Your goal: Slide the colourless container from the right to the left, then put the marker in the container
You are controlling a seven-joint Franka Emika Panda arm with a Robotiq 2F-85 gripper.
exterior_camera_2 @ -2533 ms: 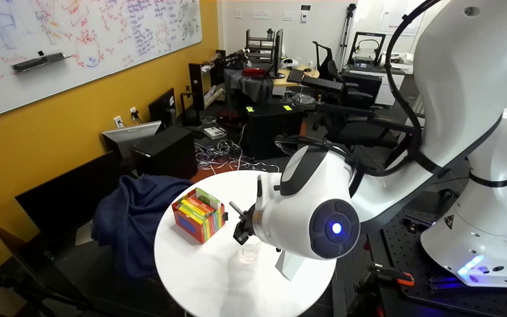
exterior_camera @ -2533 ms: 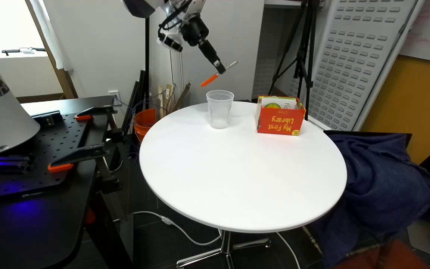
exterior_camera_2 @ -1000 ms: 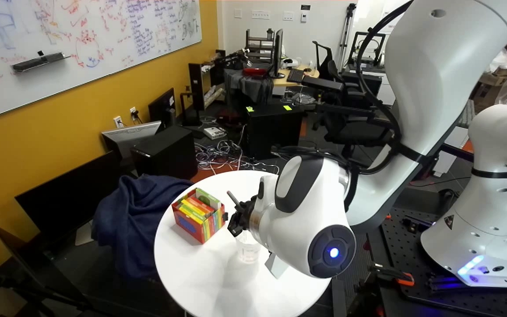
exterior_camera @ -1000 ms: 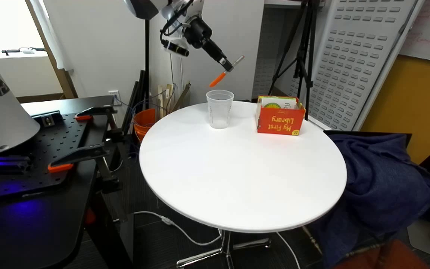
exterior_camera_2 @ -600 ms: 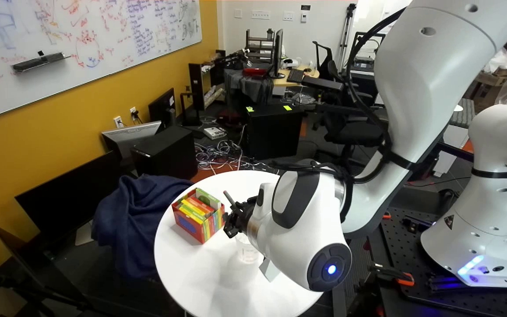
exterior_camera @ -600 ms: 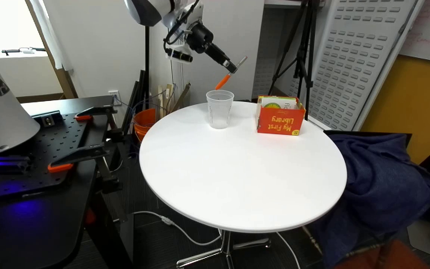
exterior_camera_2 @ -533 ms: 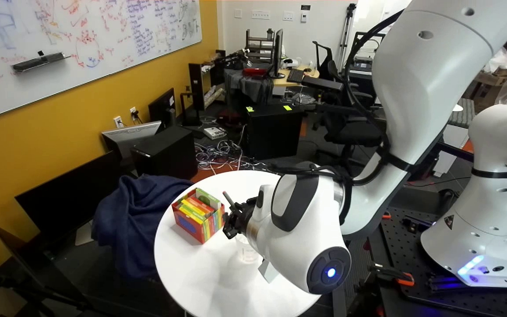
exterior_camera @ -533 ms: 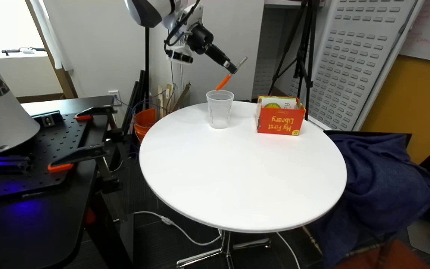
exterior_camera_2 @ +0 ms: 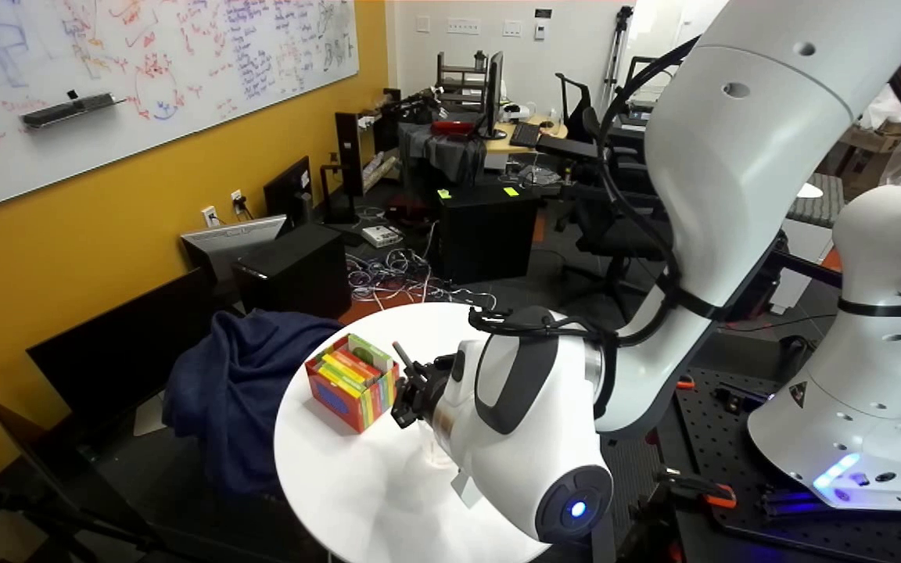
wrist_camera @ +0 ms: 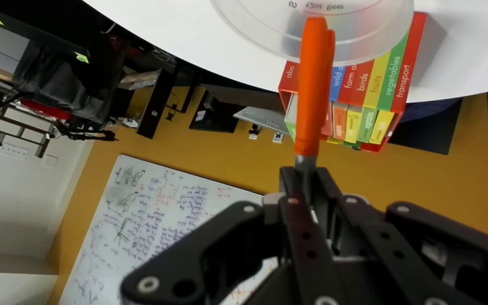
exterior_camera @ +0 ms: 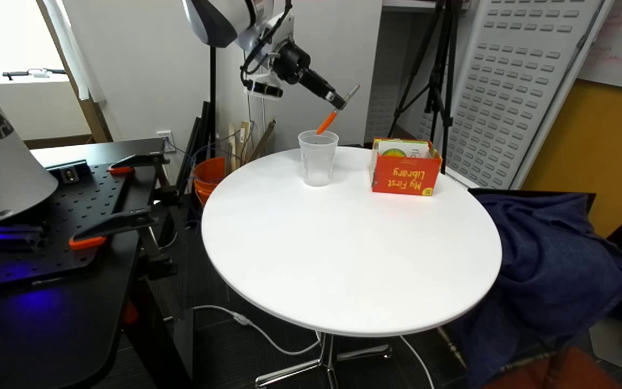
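Observation:
The colourless container (exterior_camera: 317,162) is a see-through cup standing upright near the table's far edge in an exterior view. In another exterior view the cup (exterior_camera_2: 436,455) is partly hidden by the arm. My gripper (exterior_camera: 338,101) is above the cup and slightly to its right, shut on the marker (exterior_camera: 326,123). The marker slants, orange end down and grey end up. Its orange end overlaps the cup's rim; I cannot tell whether it is over the mouth or behind it. In the wrist view the gripper (wrist_camera: 305,182) pinches the marker's grey part, and the orange part (wrist_camera: 311,84) overlaps the cup (wrist_camera: 256,21).
An orange-red box of small books (exterior_camera: 405,175) stands on the white round table (exterior_camera: 343,259), right of the cup. It also shows near the gripper in another exterior view (exterior_camera_2: 353,383). A tripod (exterior_camera: 435,81) and a perforated panel (exterior_camera: 516,92) stand behind the table.
In an exterior view, my gripper has moved right and the marker has turned steeper. Its orange end has come down to the cup's rim. The cup and box have not moved.

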